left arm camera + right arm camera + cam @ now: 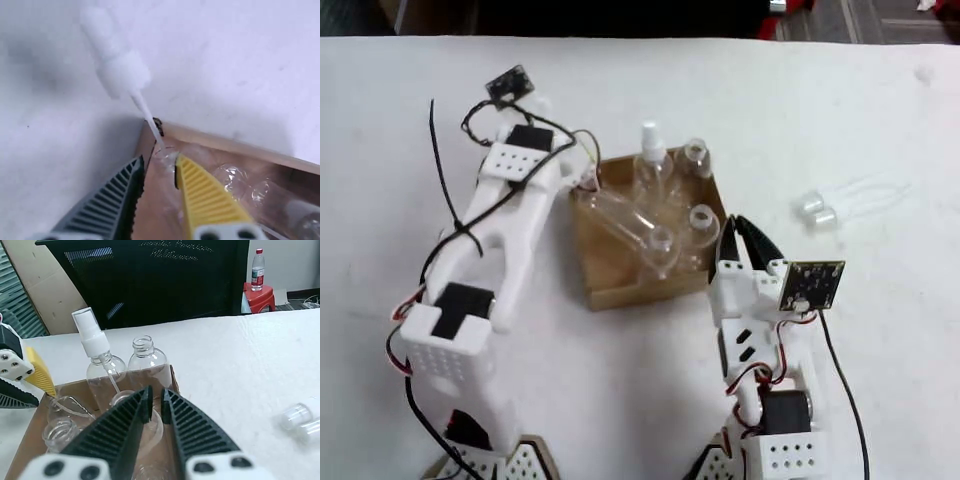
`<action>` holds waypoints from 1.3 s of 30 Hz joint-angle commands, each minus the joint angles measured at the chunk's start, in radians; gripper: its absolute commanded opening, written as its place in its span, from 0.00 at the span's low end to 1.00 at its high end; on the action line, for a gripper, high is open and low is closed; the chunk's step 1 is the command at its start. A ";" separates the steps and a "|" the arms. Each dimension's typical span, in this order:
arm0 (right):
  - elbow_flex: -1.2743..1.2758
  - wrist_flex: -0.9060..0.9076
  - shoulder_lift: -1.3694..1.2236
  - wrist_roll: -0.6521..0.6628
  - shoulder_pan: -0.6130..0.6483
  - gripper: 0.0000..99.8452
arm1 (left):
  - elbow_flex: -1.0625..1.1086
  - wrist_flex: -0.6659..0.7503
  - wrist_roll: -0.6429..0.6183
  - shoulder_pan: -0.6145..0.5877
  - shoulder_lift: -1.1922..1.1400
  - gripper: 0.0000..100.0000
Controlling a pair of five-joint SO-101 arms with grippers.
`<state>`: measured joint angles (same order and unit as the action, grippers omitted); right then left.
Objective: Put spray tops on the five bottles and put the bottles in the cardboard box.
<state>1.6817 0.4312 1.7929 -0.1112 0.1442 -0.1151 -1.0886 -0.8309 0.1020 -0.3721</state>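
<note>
Left gripper (158, 162): gray and yellow jaws open only a little, pinching the end of a clear lying bottle (620, 218) at the box's corner.
Spray top (117, 67): white; its thin tube points down to that bottle's end.
Right gripper (156, 393): black jaws nearly closed, with a thin gap and nothing in them, just beside the box.
Cardboard box (605, 270): between the arms, with clear bottles inside; one standing bottle (100, 371) has a top on.
Loose tops (820, 210): two, on the table (880, 120), away from the box.
</note>
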 commanded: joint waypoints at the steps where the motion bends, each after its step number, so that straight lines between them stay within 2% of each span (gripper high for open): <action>1: 0.008 -0.008 0.008 0.012 -0.005 0.02 | -0.055 0.034 -0.011 -0.001 0.005 0.10; 20: 0.008 -0.008 0.008 0.012 -0.005 0.02 | -0.055 0.034 -0.011 -0.001 0.004 0.09; 29: 0.008 -0.007 0.008 0.012 -0.005 0.02 | -0.132 -0.038 -0.008 -0.081 0.077 0.10; 39: 0.008 -0.007 0.008 0.012 -0.005 0.02 | -0.126 0.025 -0.008 -0.090 0.019 0.10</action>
<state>1.6817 0.4312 1.7929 -0.1112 0.1442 -0.1964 -1.1009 -0.8309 0.0345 -0.3552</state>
